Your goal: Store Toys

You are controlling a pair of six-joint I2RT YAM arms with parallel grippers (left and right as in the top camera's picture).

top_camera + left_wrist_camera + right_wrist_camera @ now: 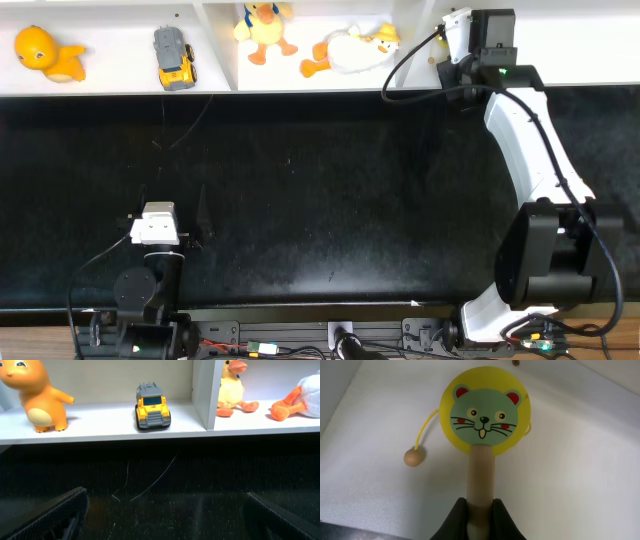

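Observation:
My right gripper [480, 521] is shut on the wooden handle of a yellow rattle drum [485, 412] with a green cat face. A wooden bead [411, 457] hangs from the drum on a yellow string. The drum lies on the white floor of the shelf's rightmost compartment. In the top view the right gripper [468, 42] is inside that compartment at the far right. My left gripper [170, 203] stands open over the black mat at the near left, its dark fingers [55, 515] wide apart with nothing between them.
A white shelf [300, 82] runs along the far edge. In its compartments stand an orange figure [37, 395], a yellow toy truck [152, 406], a yellow duck plush [232, 387] and a white duck plush [355, 48] lying down. The black mat [330, 190] spreads between the arms.

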